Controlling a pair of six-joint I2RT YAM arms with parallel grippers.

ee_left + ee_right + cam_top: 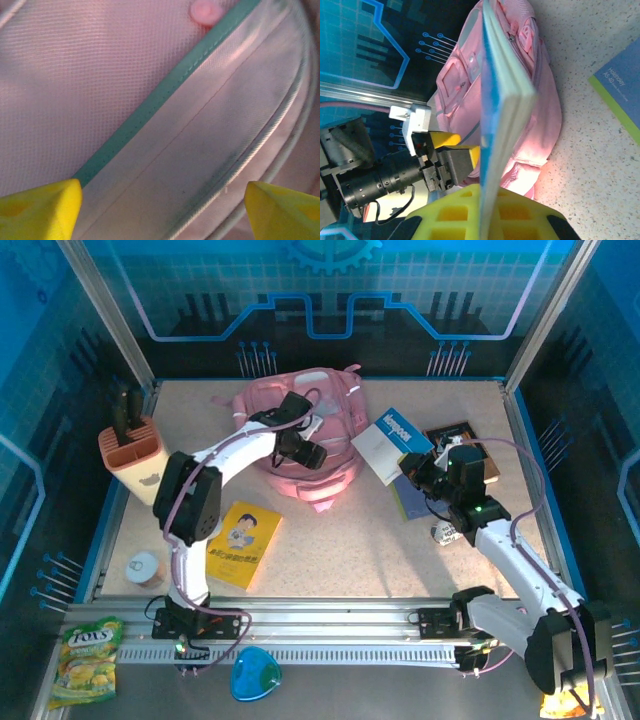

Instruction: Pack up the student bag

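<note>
The student bag (335, 475), a big pink backpack, lies at the back middle of the table. My left gripper (308, 452) hovers over its top, open. In the left wrist view its yellow fingertips (40, 207) stand wide apart over pale bag fabric (210, 150) and a teal trim strip (165, 95), with nothing between them. My right gripper (428, 478) is shut on a blue-and-white book (393, 443), held off the table just right of the bag. The right wrist view shows this book (507, 100) edge-on, clamped in the gripper (487, 210), with the bag (540, 100) behind.
A yellow book (243, 543) lies front left. At far left stands a peach pen holder (130, 455), with a small can (145, 568) nearer me. Another blue book (405, 502) and a dark item (468, 438) lie under the right arm. A snack bag (88, 660) sits on the near ledge.
</note>
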